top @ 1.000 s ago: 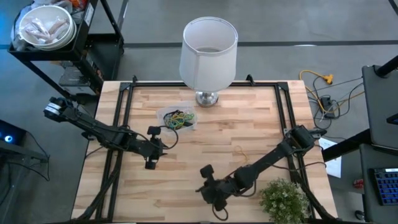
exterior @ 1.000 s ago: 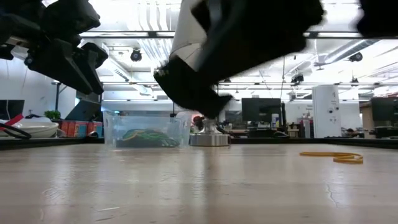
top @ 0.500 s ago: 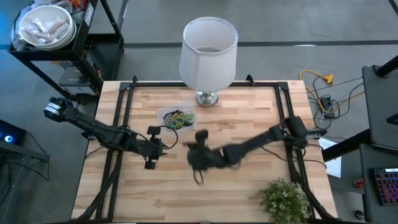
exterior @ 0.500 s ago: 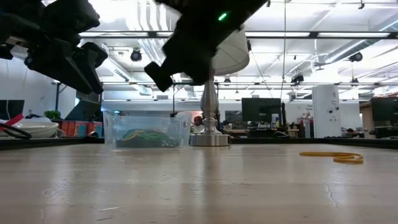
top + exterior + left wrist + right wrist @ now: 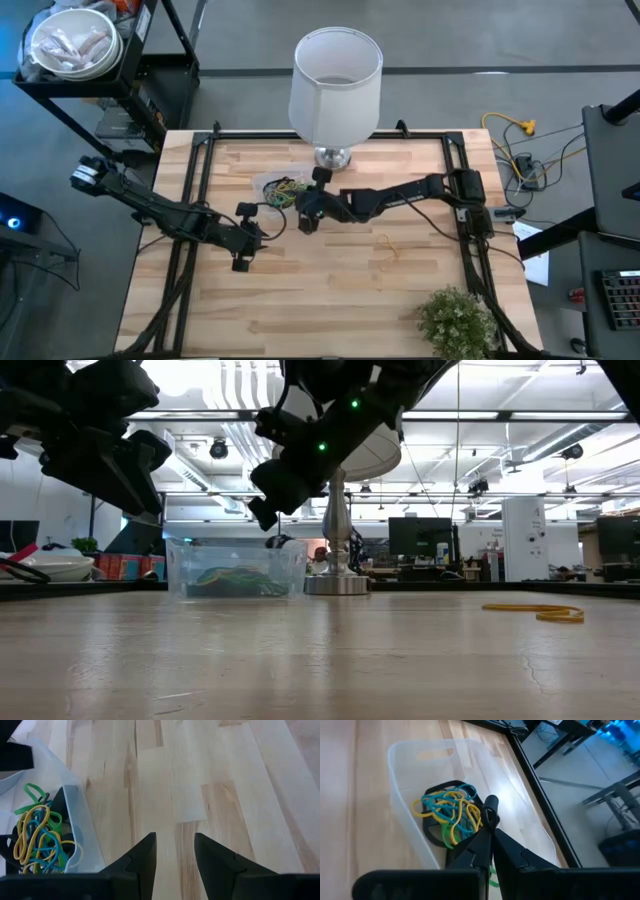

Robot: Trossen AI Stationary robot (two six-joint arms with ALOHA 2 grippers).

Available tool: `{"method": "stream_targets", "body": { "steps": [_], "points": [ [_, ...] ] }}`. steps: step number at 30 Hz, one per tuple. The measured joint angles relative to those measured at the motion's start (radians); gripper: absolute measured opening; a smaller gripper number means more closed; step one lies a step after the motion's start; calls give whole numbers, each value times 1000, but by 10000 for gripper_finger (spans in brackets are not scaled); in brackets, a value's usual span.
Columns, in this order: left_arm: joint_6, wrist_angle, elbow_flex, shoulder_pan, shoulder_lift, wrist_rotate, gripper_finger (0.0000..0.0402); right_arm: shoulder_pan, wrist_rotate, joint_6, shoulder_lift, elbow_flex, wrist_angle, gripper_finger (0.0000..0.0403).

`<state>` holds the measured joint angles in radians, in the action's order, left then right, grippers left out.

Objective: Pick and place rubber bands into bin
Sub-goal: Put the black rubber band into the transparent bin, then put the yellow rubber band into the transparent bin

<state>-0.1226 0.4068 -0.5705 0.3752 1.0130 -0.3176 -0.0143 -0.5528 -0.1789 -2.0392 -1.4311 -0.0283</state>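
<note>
Loose band on the counter: one yellow rubber band (image 5: 535, 611) lies flat nearest me in the low view, well clear of the bin and off to the lamp-base side of it. From above it is a thin loop (image 5: 389, 245) on bare wood, stretched into a narrow oval. I judge its long axis runs roughly from the bin's side of the counter toward the potted plant (image 5: 455, 318), though it is too thin to be sure.

Left end effector (image 5: 174, 851): it waits on the near side of the bin, fingers parted with bare wood between them, holding nothing.

Right end effector (image 5: 490, 827): its fingers are pressed together just above the bin's open top. A small dark bit sits at the tips, and I cannot tell whether that is a band or the fingers themselves.

Bin (image 5: 262, 184): the clear tub stands just in front of the lamp base (image 5: 331, 156) and holds a tangle of rubber bands (image 5: 449, 812), yellow, green, blue and black.

Done so far: most bands appear to be in the bin already.

Left to do: by my reckoning, whatever the right end effector carries needs dropping, and the yellow loop on the counter needs fetching.

Farther off: a white bowl (image 5: 74, 42) sits on a cart beyond the counter.
</note>
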Motion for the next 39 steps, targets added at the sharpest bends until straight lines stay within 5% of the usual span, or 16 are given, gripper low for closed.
{"method": "stream_targets", "body": {
  "steps": [14,28,39],
  "points": [
    [-1,-4,1,0,0,0,118,67,107,68,0,0,34,14],
    [-1,-4,0,0,0,0,118,67,143,73,0,0,51,131],
    [-1,-5,1,0,0,0,118,13,143,-11,5,-32,-33,151]
  ]
}}
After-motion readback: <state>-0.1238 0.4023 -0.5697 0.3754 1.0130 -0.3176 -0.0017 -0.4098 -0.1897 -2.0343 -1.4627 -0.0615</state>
